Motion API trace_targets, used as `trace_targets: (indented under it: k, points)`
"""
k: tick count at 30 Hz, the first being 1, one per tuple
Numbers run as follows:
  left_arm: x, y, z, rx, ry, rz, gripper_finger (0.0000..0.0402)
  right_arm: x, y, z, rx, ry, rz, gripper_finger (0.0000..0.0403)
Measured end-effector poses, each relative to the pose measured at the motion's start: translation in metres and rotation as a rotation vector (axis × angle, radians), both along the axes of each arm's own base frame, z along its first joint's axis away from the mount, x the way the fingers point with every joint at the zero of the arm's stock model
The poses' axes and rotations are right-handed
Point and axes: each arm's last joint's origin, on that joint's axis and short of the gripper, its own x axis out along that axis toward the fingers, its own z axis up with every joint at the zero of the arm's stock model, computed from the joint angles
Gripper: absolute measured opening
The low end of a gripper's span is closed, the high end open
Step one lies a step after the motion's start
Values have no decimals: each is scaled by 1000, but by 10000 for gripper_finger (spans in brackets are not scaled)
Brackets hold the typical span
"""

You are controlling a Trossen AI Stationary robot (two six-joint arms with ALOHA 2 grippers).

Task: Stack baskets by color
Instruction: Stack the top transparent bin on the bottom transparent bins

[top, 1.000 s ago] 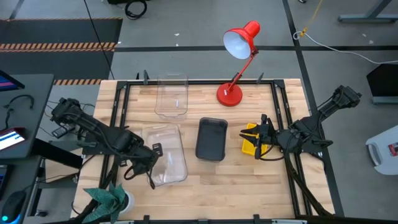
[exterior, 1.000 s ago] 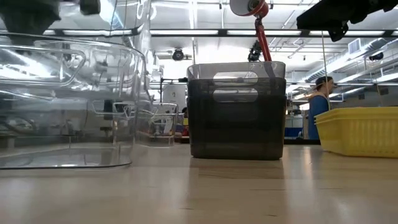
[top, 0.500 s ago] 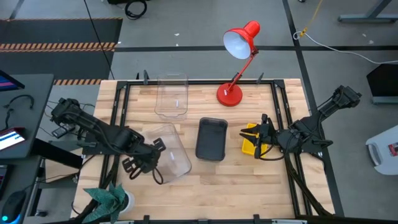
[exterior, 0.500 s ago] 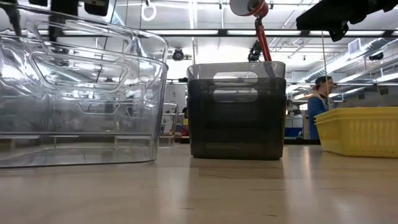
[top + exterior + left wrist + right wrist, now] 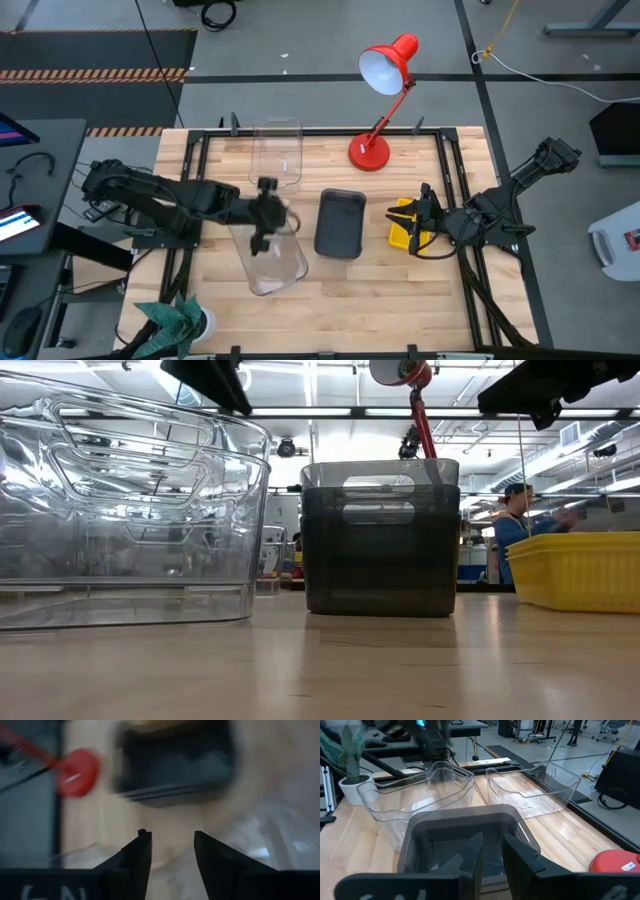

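The nested clear transparent plastic baskets (image 5: 271, 252) have been released at the tabletop's (image 5: 340, 280) nine o'clock; the left gripper (image 5: 262, 215), fingers apart, is moving away above. Next, the lone clear basket (image 5: 276, 155) at eleven o'clock probably needs fetching.

Grey floor (image 5: 300, 50), ceiling strip lights (image 5: 330, 412), wooden table (image 5: 350, 280)

Overhead and table-level views share the grey basket (image 5: 340, 223); wrist cameras sit close.
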Motion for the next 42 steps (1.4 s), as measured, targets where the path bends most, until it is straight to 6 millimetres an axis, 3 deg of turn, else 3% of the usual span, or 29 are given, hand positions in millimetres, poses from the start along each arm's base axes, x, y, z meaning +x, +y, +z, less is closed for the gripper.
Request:
trace_targets:
  k: [3, 8, 12, 17, 22, 30, 35, 42]
  points:
    - [7, 20, 3, 2, -61, 136, 145, 0, 0, -1, 14, 0, -7, 77]
    - [23, 65, -9, -35, -35, 295, 129, 0, 0, -1, -17, 13, 0, 77]
    - [39, 95, -14, -175, 0, 330, 124, 0, 0, 0, -56, 21, 12, 77]
    - [55, 121, -40, -262, 151, 387, 146, 0, -1, -1, -115, 47, 28, 77]
    - [61, 133, -64, -270, 338, 412, 198, -1, -1, -2, -149, 67, 36, 77]
    - [64, 139, -86, -207, 466, 441, 266, 3, -5, 0, -148, 62, 58, 77]
    - [69, 143, -99, -193, 498, 475, 253, 5, -2, -2, -77, 77, 184, 77]
    - [70, 146, -106, -234, 517, 495, 190, 5, -2, 4, -88, 74, 219, 77]
